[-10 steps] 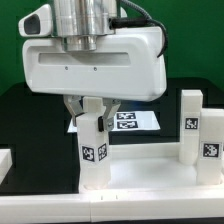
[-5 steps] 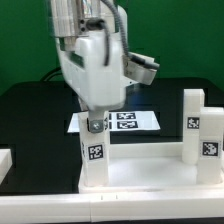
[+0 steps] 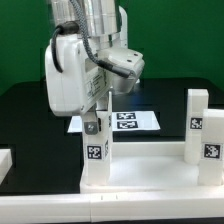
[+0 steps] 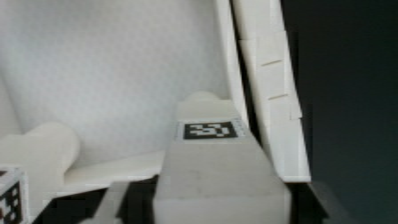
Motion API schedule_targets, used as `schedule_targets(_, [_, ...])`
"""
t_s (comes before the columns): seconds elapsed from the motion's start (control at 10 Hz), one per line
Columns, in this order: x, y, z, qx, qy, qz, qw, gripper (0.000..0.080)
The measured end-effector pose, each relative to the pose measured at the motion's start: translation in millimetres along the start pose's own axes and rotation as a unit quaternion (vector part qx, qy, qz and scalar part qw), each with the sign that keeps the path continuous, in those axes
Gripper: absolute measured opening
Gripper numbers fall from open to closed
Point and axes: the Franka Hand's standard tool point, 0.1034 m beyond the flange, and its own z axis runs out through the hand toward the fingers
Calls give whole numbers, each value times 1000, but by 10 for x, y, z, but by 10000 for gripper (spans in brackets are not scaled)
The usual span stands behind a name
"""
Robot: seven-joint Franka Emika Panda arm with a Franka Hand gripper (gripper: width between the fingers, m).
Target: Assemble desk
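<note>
The claw (image 3: 93, 122) has turned. A second ago its wide white body faced the camera flat on. Now it is seen from the side, and the arm above it has twisted round too. The claw did not go up or down, and it kept the same grip all through the turn.

It is pinching the top of a chunky white leg (image 3: 95, 152), one finger on each side. That leg stands upright on the flat white desk top (image 3: 150, 172), just left of the exterior view's middle. The wrist view looks down the same leg (image 4: 214, 160) to the desk top (image 4: 107, 70) and its raised rim.

A turn with the leg held tight most likely means the leg is being screwed into its hole. It will likely need more turns before it sits firm.

Another leg (image 3: 200, 125) already stands at the exterior view's right end. The marker board (image 3: 135, 121) lies behind on the black bench (image 3: 30, 110)
</note>
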Motion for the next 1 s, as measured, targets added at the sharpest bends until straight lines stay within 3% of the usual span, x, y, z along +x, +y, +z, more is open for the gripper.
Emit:
schedule_targets(0.3, [6, 14, 4, 6, 3, 44, 999, 289])
schedule_targets(0.4, [-22, 4, -21, 9, 0, 45, 999, 389])
schedule_targets(0.5, [-90, -24, -128, 17, -11, 47, 999, 567])
schedule_targets(0.6, [-129, -107, -339, 23, -23, 48, 998, 623])
schedule_targets(0.8, [-141, -155, -525, 33, -33, 49, 998, 644])
schedule_targets(1.0, [-146, -151, -505, 32, -32, 48, 998, 648])
